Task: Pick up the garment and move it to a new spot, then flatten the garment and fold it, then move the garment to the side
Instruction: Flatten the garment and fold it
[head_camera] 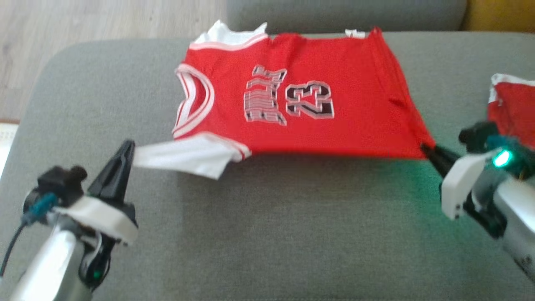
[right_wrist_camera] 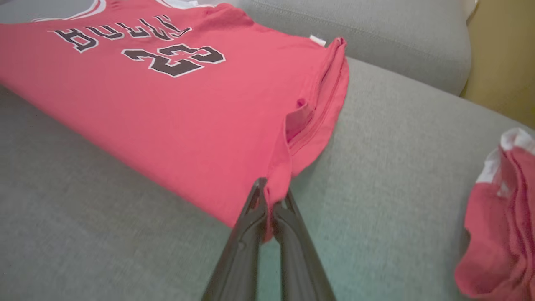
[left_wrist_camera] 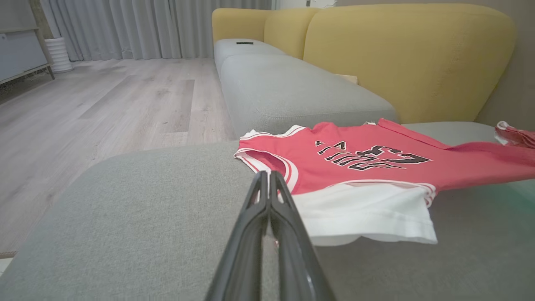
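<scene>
The garment point(head_camera: 292, 104) is a red jersey with white trim and the number 23, spread across a grey sofa cushion point(head_camera: 267, 234). My left gripper point(head_camera: 130, 146) is shut on the jersey's white sleeve point(left_wrist_camera: 359, 211) at the near left corner. My right gripper point(head_camera: 424, 148) is shut on the red hem corner point(right_wrist_camera: 278, 188) at the near right. Between the two grippers the near edge is stretched taut and lifted slightly off the cushion. The far edge rests on the cushion.
A second red and white garment point(head_camera: 512, 108) lies bunched at the cushion's right edge. A yellow sofa back point(left_wrist_camera: 409, 58) stands behind the cushion, and a second grey seat cushion point(left_wrist_camera: 288, 92) continues beyond. Wooden floor point(left_wrist_camera: 104, 108) lies past the cushion's left end.
</scene>
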{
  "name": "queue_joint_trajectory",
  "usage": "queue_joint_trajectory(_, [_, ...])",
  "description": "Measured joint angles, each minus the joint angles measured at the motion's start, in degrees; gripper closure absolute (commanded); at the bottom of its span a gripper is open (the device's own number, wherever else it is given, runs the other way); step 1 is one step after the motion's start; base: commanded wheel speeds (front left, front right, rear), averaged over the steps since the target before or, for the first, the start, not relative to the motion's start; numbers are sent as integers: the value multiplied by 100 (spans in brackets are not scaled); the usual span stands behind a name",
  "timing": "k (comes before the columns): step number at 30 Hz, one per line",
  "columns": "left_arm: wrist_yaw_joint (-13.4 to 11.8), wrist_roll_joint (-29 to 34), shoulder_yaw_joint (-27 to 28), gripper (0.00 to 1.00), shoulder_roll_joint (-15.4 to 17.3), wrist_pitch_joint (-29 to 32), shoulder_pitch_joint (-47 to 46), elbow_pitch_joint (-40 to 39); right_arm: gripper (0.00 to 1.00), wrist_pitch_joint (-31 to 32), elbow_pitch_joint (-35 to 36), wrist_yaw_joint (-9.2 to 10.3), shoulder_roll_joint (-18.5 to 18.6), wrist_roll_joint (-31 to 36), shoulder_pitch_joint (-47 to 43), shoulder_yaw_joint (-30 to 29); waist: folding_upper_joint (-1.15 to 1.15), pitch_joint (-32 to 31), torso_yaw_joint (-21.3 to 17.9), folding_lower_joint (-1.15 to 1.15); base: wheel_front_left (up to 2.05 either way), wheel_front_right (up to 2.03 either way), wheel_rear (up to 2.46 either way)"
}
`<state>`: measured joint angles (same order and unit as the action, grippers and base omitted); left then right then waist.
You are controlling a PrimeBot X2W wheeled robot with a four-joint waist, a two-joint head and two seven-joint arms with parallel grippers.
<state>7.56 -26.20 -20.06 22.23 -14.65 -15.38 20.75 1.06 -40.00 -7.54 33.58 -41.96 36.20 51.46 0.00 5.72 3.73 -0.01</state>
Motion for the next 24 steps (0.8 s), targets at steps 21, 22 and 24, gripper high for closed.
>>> queue_joint_trajectory(21, [-310,-174,-110,100,604,255,1784,-1606,100,1393,1953,0,866,-810,-1727,-335,0,-503,-47,0,0,0,0])
queue_joint_trajectory(22, [-311,-170,-109,100,620,283,1782,-1684,100,1418,1994,0,877,-779,-1725,-424,0,-489,-44,0,0,0,0])
queue_joint_trajectory(24, [-311,-116,-120,100,657,352,1753,-1753,100,1501,2057,0,879,-710,-1724,-575,0,-449,-43,0,0,0,0])
